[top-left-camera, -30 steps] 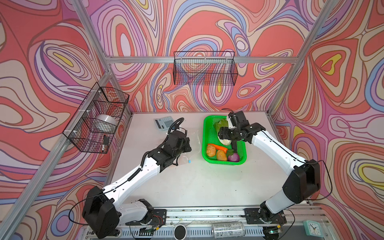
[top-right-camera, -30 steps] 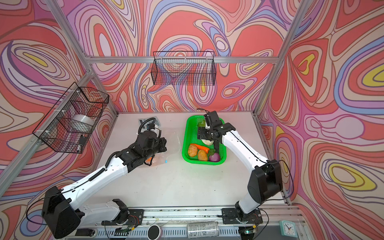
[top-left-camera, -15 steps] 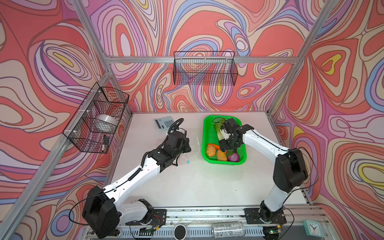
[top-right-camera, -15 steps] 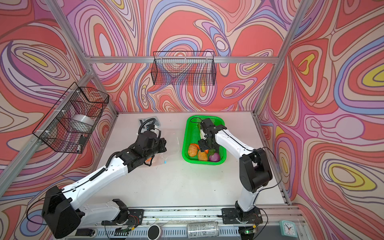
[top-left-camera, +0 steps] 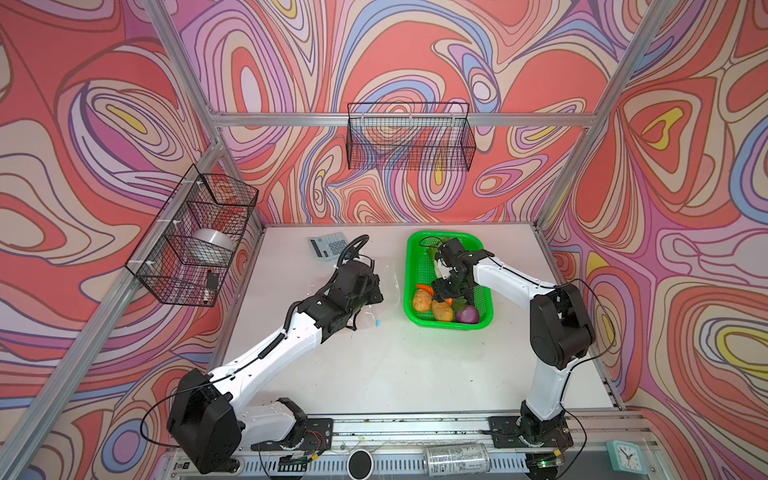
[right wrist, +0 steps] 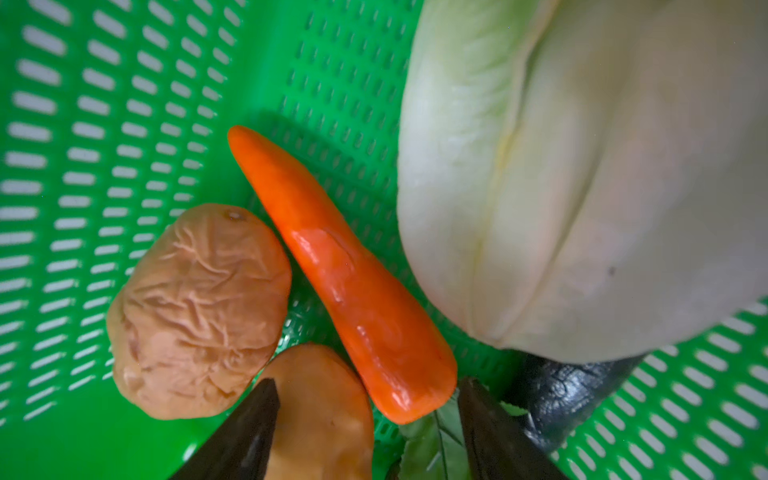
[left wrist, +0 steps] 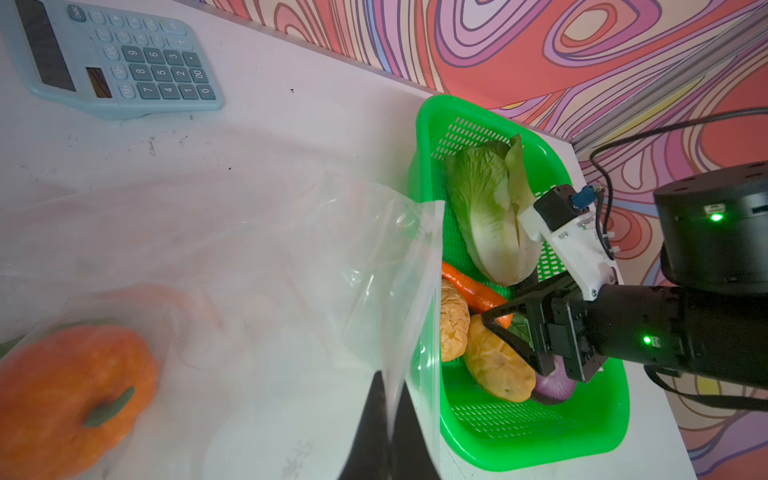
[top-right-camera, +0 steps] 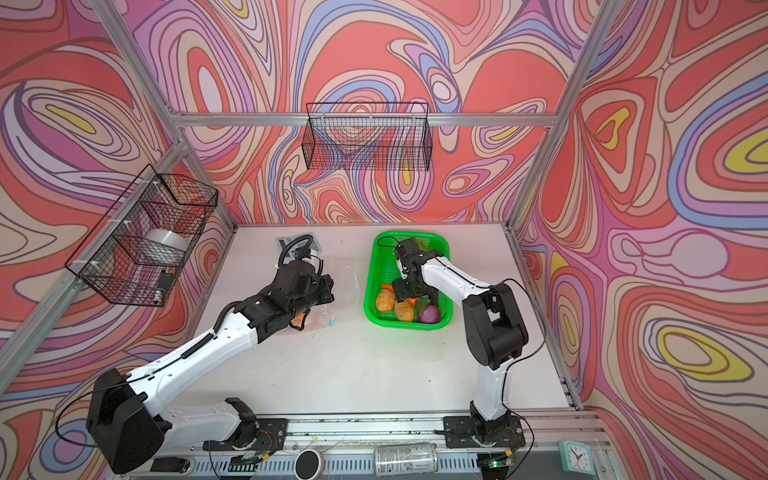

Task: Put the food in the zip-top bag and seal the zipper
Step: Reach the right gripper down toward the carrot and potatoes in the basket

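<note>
The clear zip-top bag (left wrist: pixel 291 257) lies on the table left of the green basket (top-left-camera: pixel 444 234), and an orange pumpkin (left wrist: pixel 70 395) shows inside it. My left gripper (left wrist: pixel 390 399) is shut on the bag's edge beside the white zipper strip (left wrist: pixel 432 291). The blue slider (top-left-camera: pixel 379 322) lies on the table. My right gripper (right wrist: pixel 368 384) hangs open low in the basket, with the carrot's (right wrist: pixel 345 282) thick end and a potato (right wrist: pixel 324 415) between its fingers. A second potato (right wrist: pixel 199 307), the cabbage (right wrist: pixel 582 166), a dark vegetable (right wrist: pixel 569 390) and the onion (top-left-camera: pixel 467 313) lie around it.
A light-blue calculator (top-left-camera: pixel 328 245) lies at the back of the table, behind the bag. Black wire baskets hang on the back wall (top-left-camera: pixel 409 137) and the left wall (top-left-camera: pixel 195 237). A can (top-left-camera: pixel 455 457) and a small clock (top-left-camera: pixel 625 455) sit at the front rail.
My right gripper has moved from over the cabbage toward the near end of the basket and come down around the carrot's end. The left arm has held still on the bag.
</note>
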Tool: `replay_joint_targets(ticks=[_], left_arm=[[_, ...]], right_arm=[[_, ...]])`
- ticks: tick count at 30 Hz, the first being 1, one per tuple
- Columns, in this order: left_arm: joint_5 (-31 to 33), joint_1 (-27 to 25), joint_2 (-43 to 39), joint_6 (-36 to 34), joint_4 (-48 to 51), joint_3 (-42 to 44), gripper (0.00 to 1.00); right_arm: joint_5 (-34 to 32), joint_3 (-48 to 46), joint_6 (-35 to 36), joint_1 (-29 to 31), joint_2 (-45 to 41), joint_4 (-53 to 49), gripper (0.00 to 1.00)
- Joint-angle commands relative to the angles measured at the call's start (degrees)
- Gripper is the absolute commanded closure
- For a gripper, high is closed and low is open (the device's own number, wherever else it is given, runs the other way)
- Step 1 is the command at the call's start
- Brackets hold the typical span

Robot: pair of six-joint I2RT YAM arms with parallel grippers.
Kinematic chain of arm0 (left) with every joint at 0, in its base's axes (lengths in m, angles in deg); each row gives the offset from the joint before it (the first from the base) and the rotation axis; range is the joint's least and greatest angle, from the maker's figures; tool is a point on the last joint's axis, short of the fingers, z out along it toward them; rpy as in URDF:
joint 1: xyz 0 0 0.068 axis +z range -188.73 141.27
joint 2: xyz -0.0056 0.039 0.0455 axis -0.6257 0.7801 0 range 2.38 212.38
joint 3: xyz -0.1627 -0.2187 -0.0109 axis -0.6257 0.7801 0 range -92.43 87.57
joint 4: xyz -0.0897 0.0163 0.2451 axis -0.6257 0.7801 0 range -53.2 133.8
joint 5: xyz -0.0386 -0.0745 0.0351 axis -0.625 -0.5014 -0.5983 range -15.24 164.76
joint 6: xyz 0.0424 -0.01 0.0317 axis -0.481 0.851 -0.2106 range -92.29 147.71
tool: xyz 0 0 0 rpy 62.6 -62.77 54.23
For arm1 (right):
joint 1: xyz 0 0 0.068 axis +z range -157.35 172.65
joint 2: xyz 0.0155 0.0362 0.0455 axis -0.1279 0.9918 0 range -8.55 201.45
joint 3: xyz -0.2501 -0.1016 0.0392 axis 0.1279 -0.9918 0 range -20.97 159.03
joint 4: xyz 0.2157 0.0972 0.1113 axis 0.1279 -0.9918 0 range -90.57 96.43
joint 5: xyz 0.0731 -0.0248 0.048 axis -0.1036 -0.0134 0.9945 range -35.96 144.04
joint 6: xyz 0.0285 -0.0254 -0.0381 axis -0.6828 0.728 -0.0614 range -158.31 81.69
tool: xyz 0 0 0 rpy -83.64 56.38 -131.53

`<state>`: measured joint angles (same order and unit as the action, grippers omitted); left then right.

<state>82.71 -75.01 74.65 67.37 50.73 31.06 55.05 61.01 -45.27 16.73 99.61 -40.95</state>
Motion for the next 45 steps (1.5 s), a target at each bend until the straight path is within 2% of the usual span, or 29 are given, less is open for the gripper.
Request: replay_joint_targets(ticks=[1, 4, 9, 16, 22, 30, 37, 40, 45], left_arm=[[0.0, 0.4, 0.3, 0.8, 0.8, -1.5, 1.0], [-0.4, 0.4, 0.5, 1.0, 0.5, -1.3, 1.0], [-1.5, 0.4, 1.4, 1.0, 0.6, -2.1, 1.0], [-1.8, 0.4, 1.6, 1.0, 0.3, -2.6, 1.0], [-2.2, 0.4, 1.6, 0.9, 0.6, -2.7, 1.0], [-1.8, 0.4, 0.5, 2.0, 0.0, -1.3, 1.0], [-1.8, 0.4, 0.4, 1.9, 0.4, -1.5, 1.0], [-1.7, 0.4, 0.3, 1.9, 0.4, -1.4, 1.0], [-1.7, 0.4, 0.1, 2.1, 0.4, -1.1, 1.0]], right_arm=[[3.6, 0.5, -6.1, 0.1, -1.7, -3.2, 0.24], [4.7, -1.8, -9.0, 0.2, -4.4, -3.7, 0.21], [4.9, -3.9, -10.0, 1.7, -7.9, -5.2, 0.14], [4.6, -7.3, -10.4, 4.0, -7.2, -4.2, 0.15], [-1.6, -7.1, -8.7, 4.1, -5.1, -2.8, 0.16], [-1.6, -8.0, -8.2, 4.3, -2.5, -0.4, 0.19], [-1.0, -8.6, -8.6, 4.3, -1.9, 1.0, 0.26], [-0.9, -8.7, -8.9, 4.3, -2.6, 1.3, 0.35], [-1.1, -8.4, -9.8, 4.2, -4.9, 1.3, 0.45]])
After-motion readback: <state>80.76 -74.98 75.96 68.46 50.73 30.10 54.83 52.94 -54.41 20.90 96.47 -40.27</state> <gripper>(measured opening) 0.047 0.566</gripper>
